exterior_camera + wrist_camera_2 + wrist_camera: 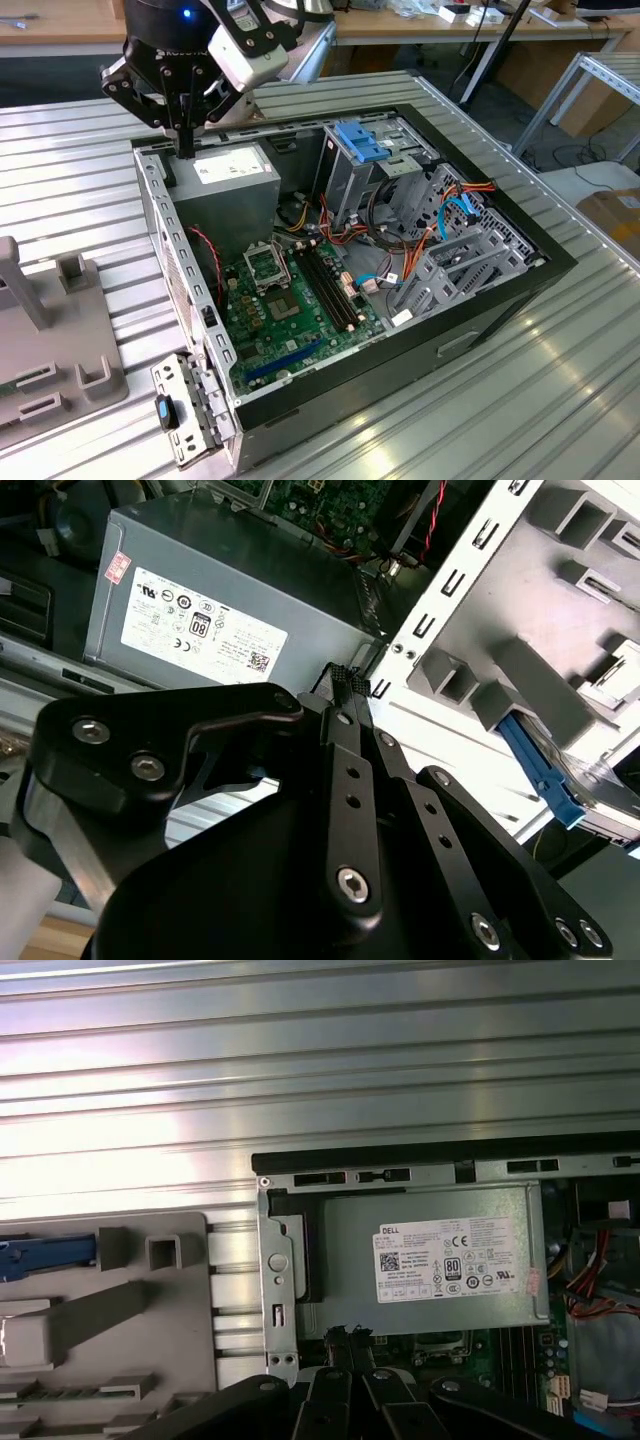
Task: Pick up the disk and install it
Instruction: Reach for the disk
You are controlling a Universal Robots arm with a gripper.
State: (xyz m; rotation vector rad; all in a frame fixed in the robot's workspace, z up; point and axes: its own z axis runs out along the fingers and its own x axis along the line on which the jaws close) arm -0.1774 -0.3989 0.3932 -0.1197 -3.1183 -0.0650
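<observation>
Claw [345, 680] closed, holding nothing, hovering by the power supply [200, 610] at the case edge. Disk [548, 775] sits in the grey holder [530, 680] beside the case. Advice: open fully and square to the disk's edges before descending.

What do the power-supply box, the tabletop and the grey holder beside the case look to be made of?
Power-supply box: sheet metal, matt grey, by its folded edges. Tabletop: probably aluminium, ribbed and brushed, with bright glare streaks. Grey holder: likely plastic, dull and evenly coloured, with moulded blocky shapes.
</observation>
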